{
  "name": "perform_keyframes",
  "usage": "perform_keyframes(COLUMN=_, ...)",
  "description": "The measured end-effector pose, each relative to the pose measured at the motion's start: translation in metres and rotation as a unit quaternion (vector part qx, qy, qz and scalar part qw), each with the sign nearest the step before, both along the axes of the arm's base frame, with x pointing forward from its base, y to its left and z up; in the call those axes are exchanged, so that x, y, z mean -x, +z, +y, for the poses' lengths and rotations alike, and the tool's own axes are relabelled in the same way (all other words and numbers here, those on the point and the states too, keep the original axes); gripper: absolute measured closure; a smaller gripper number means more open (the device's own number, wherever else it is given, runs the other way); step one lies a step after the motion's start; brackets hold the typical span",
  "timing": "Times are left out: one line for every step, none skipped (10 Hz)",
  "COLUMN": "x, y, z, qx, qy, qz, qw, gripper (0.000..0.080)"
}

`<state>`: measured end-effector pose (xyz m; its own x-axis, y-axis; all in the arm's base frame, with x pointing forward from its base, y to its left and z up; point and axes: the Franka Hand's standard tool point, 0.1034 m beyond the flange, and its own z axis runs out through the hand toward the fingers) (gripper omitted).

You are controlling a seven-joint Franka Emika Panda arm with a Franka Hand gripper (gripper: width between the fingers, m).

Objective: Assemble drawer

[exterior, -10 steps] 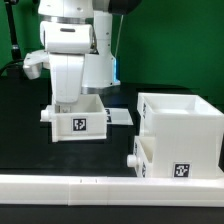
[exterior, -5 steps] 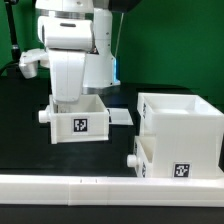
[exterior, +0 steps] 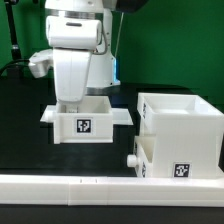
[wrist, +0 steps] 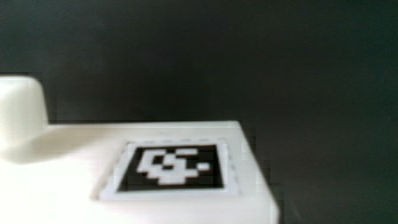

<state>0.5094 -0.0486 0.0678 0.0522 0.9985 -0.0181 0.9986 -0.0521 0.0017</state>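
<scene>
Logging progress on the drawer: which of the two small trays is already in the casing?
The tray at the exterior view's lower right, its knob sticking out of the casing. The other tray is held up in the gripper.

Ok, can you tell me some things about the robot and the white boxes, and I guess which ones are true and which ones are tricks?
1. The robot's gripper is holding up a small tray. True.
2. The big casing is lying on its side with nothing in it. False: it stands upright with a second tray slotted into it.
3. The table is black. True.
4. The tray in the gripper is already inside the casing. False: it is held apart, towards the exterior view's left.
5. The long white rail lies in front of everything. True.
</scene>
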Motion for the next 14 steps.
perform_keyframes(x=-0.008, y=-0.001, z=0.01, qx=-0.001, qy=-0.011, qz=-0.004, qw=1.0, gripper=0.0757)
perform_keyframes(x=-0.012, y=-0.004, z=0.019, qx=-0.004, qy=-0.004, qz=-0.005, qw=1.0, gripper=0.0757)
perform_keyframes(x=-0.012, y=-0.008, z=0.022, qx=-0.005, qy=-0.001, qz=-0.003, qw=1.0, gripper=0.0757)
perform_keyframes(x=-0.012, y=-0.01, z=0.022, qx=-0.006, qy=0.0, qz=-0.001, qw=1.0, gripper=0.0757)
perform_keyframes(x=-0.012, y=-0.01, z=0.021, qx=-0.006, qy=-0.001, qz=0.0, qw=1.0, gripper=0.0757)
perform_keyframes(x=-0.011, y=-0.011, z=0.021, qx=-0.006, qy=-0.001, qz=0.0, qw=1.0, gripper=0.0757)
perform_keyframes(x=-0.011, y=-0.011, z=0.021, qx=-0.006, qy=-0.001, qz=0.0, qw=1.0, gripper=0.0757)
perform_keyframes(x=-0.012, y=-0.011, z=0.021, qx=-0.006, qy=-0.001, qz=0.0, qw=1.0, gripper=0.0757)
perform_keyframes(x=-0.015, y=-0.011, z=0.022, qx=-0.006, qy=0.0, qz=-0.002, qw=1.0, gripper=0.0757)
perform_keyframes(x=-0.021, y=-0.01, z=0.022, qx=-0.006, qy=0.005, qz=-0.005, qw=1.0, gripper=0.0757)
perform_keyframes(x=-0.026, y=-0.01, z=0.023, qx=-0.006, qy=0.008, qz=-0.007, qw=1.0, gripper=0.0757)
perform_keyframes(x=-0.032, y=-0.01, z=0.025, qx=-0.007, qy=0.01, qz=-0.009, qw=1.0, gripper=0.0756)
perform_keyframes(x=-0.034, y=-0.011, z=0.029, qx=-0.007, qy=0.008, qz=-0.009, qw=1.0, gripper=0.0756)
perform_keyframes(x=-0.035, y=-0.011, z=0.033, qx=-0.007, qy=0.009, qz=-0.008, qw=1.0, gripper=0.0756)
